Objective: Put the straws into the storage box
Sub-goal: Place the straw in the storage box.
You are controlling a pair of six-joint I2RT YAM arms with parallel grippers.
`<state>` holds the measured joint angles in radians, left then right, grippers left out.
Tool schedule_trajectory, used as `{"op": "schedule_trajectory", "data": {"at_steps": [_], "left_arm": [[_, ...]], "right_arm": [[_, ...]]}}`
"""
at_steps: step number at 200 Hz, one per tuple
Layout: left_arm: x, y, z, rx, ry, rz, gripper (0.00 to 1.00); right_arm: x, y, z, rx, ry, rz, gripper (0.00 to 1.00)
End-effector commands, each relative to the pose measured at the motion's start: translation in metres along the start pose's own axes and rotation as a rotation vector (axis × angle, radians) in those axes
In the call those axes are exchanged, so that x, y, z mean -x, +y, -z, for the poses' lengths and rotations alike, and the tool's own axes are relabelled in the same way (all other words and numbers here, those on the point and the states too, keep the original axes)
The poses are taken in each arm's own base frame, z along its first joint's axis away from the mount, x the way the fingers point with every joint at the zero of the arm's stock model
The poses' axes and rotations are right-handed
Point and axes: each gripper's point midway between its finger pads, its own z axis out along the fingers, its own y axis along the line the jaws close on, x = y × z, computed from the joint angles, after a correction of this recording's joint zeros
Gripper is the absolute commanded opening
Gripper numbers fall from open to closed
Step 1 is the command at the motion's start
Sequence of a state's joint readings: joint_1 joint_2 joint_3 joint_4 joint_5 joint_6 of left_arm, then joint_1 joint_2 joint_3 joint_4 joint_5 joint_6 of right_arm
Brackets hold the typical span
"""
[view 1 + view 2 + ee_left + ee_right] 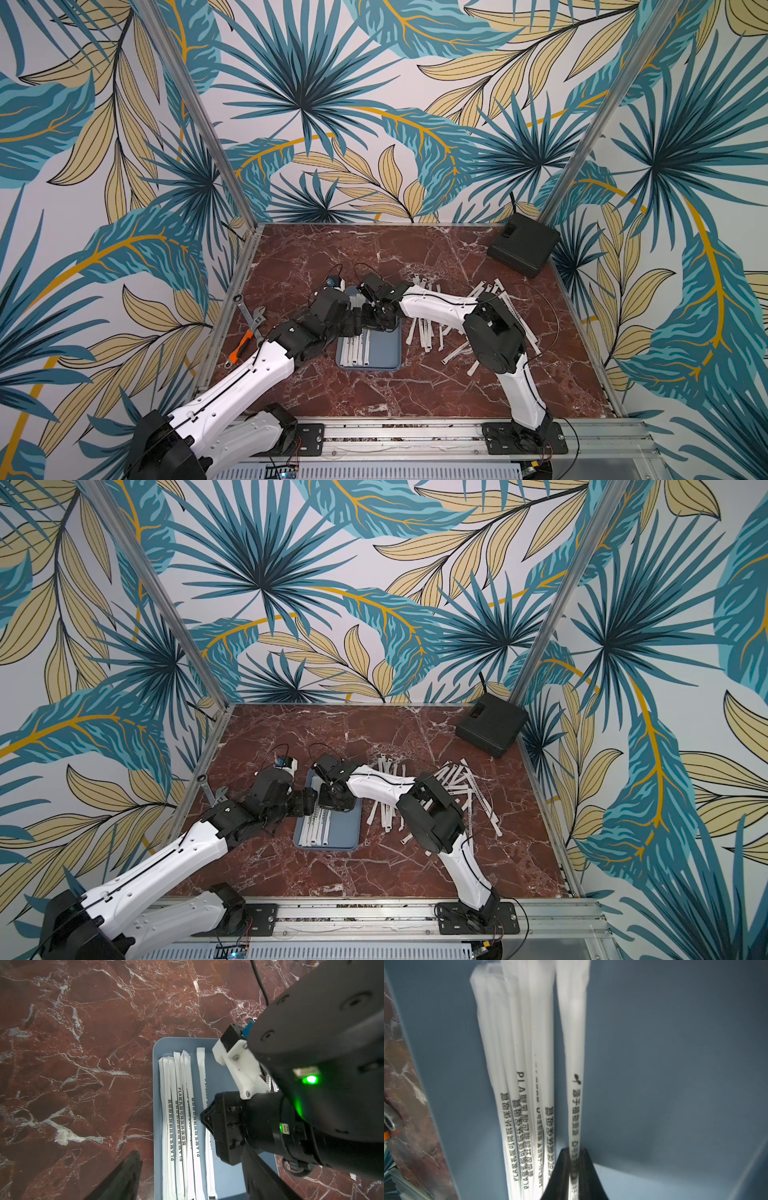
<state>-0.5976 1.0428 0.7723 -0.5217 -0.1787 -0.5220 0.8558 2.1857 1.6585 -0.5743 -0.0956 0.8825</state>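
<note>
Red marble tabletop (pixel 415 390) carries the storage box (pixel 390 351), where several straws (pixel 353 351) lie lengthwise; the right gripper (pixel 575 1154) pinches one straw (pixel 574 1064) inside it. The left gripper (pixel 191 1155) gapes empty above. Loose straws (pixel 428 332) scatter beside, partly hidden by the right arm (pixel 436 305); wrenches (pixel 249 324) lie near the left arm (pixel 257 374).

Your storage box (pixel 388 353) sits in the middle with straws (pixel 355 353) in it. Loose straws (pixel 424 336) lie just right of it, wrenches (pixel 249 322) to its left, a square case (pixel 524 246) far right.
</note>
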Motion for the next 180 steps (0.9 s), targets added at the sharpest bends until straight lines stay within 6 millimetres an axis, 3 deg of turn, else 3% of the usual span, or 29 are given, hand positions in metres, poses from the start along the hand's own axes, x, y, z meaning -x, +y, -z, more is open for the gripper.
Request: {"op": "schedule_trajectory", "data": {"at_steps": [1, 71, 99, 128, 152, 159, 180], "left_arm": [[-0.005, 0.002, -0.003, -0.003, 0.01, -0.005, 0.81], [-0.006, 0.003, -0.003, -0.001, 0.013, -0.005, 0.81], [-0.005, 0.002, -0.002, -0.001, 0.008, -0.004, 0.81], [0.004, -0.001, 0.003, -0.007, -0.005, -0.009, 0.81], [0.013, -0.005, 0.007, -0.017, -0.025, -0.023, 0.81], [0.014, -0.006, 0.006, -0.018, -0.025, -0.025, 0.8], [0.008, -0.018, -0.003, -0.048, 0.002, -0.027, 0.8]], "right_arm": [[-0.006, -0.009, -0.009, -0.03, 0.037, -0.007, 0.14], [-0.004, -0.005, -0.017, -0.027, 0.048, -0.005, 0.16], [-0.001, 0.0, 0.0, -0.015, 0.027, 0.009, 0.21], [0.003, 0.006, 0.041, 0.035, -0.013, 0.016, 0.25], [0.008, -0.022, 0.076, 0.009, -0.069, 0.0, 0.26], [0.019, -0.049, 0.085, -0.046, -0.105, -0.021, 0.26], [0.023, -0.108, 0.093, -0.218, -0.144, -0.038, 0.26]]}}
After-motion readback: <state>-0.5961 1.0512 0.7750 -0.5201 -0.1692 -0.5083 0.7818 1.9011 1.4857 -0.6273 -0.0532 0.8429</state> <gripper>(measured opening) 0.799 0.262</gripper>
